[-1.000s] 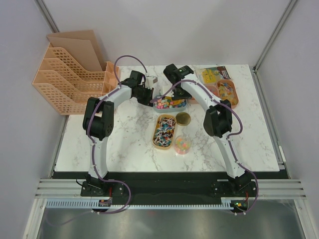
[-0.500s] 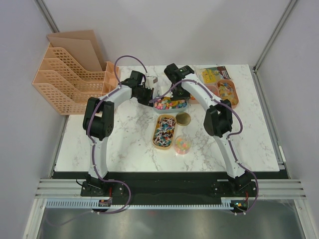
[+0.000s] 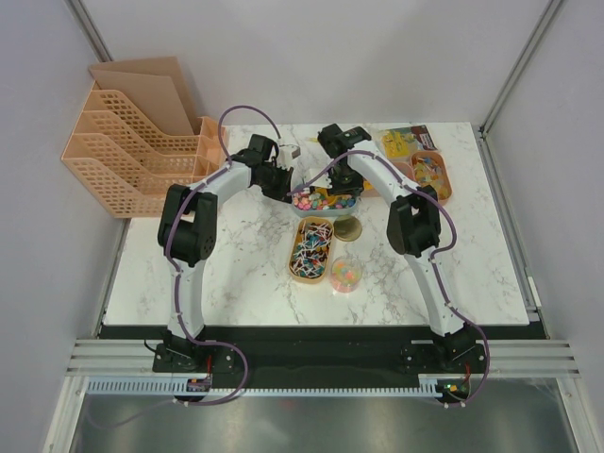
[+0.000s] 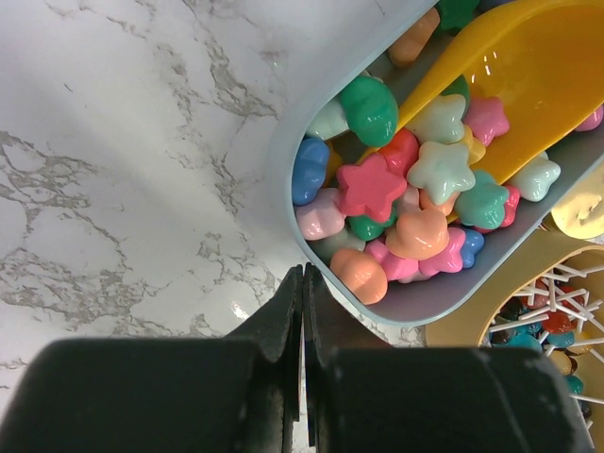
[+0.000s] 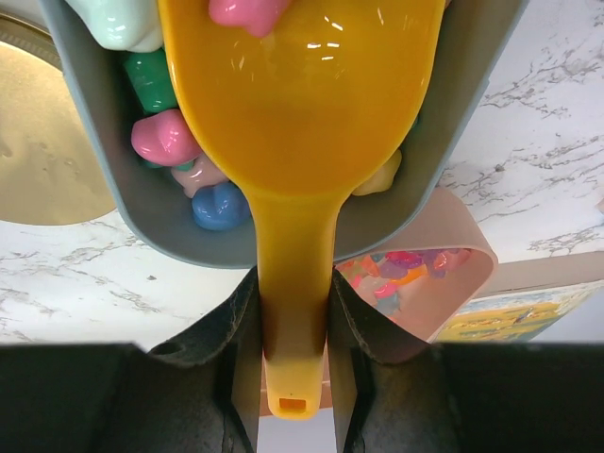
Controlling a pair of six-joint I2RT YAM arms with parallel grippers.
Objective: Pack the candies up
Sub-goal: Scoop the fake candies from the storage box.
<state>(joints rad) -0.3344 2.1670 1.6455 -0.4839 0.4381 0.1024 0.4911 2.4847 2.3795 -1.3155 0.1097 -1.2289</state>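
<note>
candies (image 4: 396, 203): star and blob shapes, pink, green, orange, blue, heaped in pale blue tub (image 4: 283, 179) on marble table (image 4: 113, 142), about mid-table in top view. yellow scoop (image 5: 302, 123) reaches into tub over them, 1 pink candy at its far end. right gripper (image 5: 294, 340) clamped on scoop handle, 1 finger each side. left gripper (image 4: 304, 283): jaws pressed together, tips touching tub's outer rim; cannot tell whether rim is pinched. gold lid (image 5: 47, 142) just beside tub.
</note>
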